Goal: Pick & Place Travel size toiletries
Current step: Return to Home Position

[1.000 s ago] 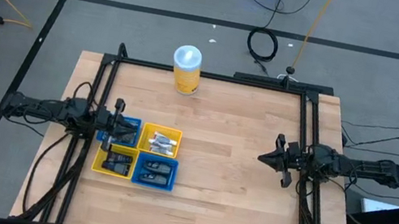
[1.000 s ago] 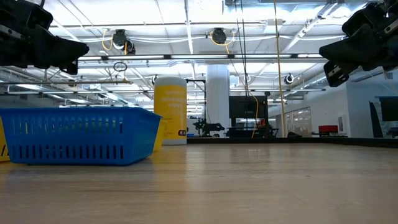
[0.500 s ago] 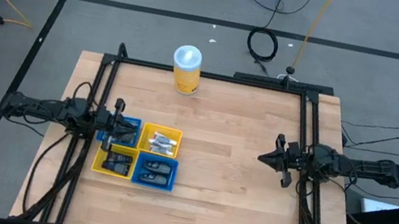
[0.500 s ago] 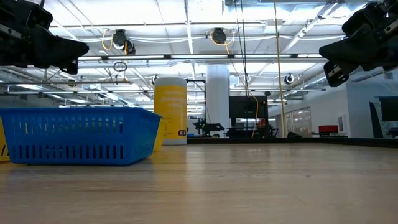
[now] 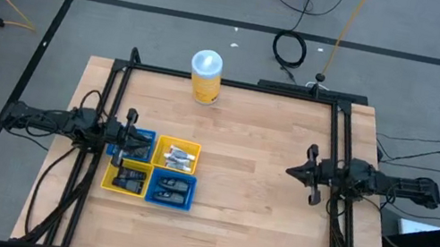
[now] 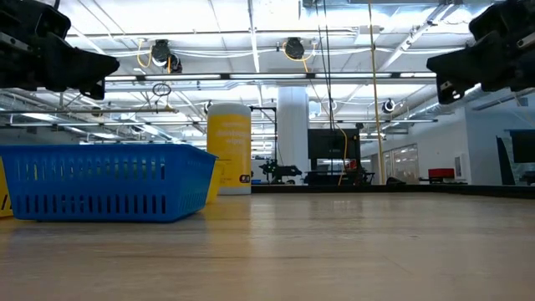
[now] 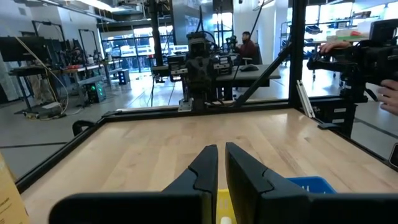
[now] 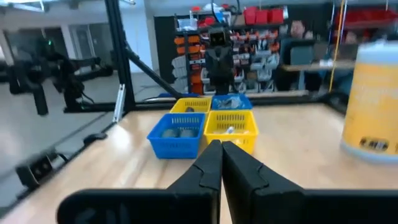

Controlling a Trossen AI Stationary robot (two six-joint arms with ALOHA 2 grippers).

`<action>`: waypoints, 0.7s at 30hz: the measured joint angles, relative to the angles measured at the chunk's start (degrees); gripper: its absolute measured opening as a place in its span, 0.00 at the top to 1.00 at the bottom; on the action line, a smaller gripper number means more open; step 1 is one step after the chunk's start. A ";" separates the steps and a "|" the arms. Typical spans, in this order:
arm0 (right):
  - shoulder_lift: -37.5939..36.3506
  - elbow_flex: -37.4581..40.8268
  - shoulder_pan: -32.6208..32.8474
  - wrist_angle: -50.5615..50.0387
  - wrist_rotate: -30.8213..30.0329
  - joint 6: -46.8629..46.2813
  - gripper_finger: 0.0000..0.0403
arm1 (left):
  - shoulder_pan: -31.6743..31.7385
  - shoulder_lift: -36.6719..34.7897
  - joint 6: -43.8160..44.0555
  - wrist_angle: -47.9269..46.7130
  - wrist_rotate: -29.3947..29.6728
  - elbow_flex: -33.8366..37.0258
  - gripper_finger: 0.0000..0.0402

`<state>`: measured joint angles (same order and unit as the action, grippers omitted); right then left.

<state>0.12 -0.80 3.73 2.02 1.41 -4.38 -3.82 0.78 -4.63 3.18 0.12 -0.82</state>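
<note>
**Surfaces.** The counter (image 5: 247,174) is smooth pale wood planking bounded by a black metal frame (image 5: 236,83). A tall yellow cylindrical canister (image 5: 205,77) with a white lid stands at 12 o'clock.

**Trays.** Four square trays of slotted plastic sit edge to edge in a block at 8 o'clock on the counter.

**Task items.** The travel size toiletries (image 5: 180,156) all lie inside the block.
- The 1 o'clock yellow tray (image 5: 179,142) holds pale silvery pieces.
- The 7 o'clock yellow tray (image 5: 106,178) holds dark oblong pieces.
- The 5 o'clock blue tray (image 5: 169,204) holds dark pieces that look rounded in the right wrist view.
- The contents of the 11 o'clock blue tray (image 5: 151,150) cannot be told from above.

**Left gripper** (image 5: 143,138). It hangs at 9 o'clock, above the 11 o'clock blue tray and raised off the counter. Its dark, tapered fingers (image 7: 205,171) are drawn together with only a thin slit between them. They hold nothing and touch nothing.

**Right gripper** (image 5: 290,171). It hangs at 3 o'clock, well apart from the trays. Its fingers (image 8: 210,163) are closed against each other and empty.
</note>
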 joint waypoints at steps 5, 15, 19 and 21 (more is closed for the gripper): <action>-0.02 0.00 0.00 -0.46 0.02 4.11 0.99 | -0.01 0.01 -0.01 0.01 -0.02 -0.02 0.92; 0.00 0.00 0.02 -0.77 0.09 7.06 0.99 | -0.01 0.02 -0.01 0.02 0.00 -0.02 0.92; 0.02 0.00 0.02 0.51 0.14 5.09 0.99 | -0.01 0.02 -0.01 0.02 0.00 -0.02 0.92; 0.35 0.00 0.02 1.68 0.28 5.08 0.99 | -0.01 0.02 -0.01 0.01 0.00 -0.02 0.92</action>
<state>0.47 -0.80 3.75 3.70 1.69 0.69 -3.84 0.80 -4.64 3.19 0.12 -0.84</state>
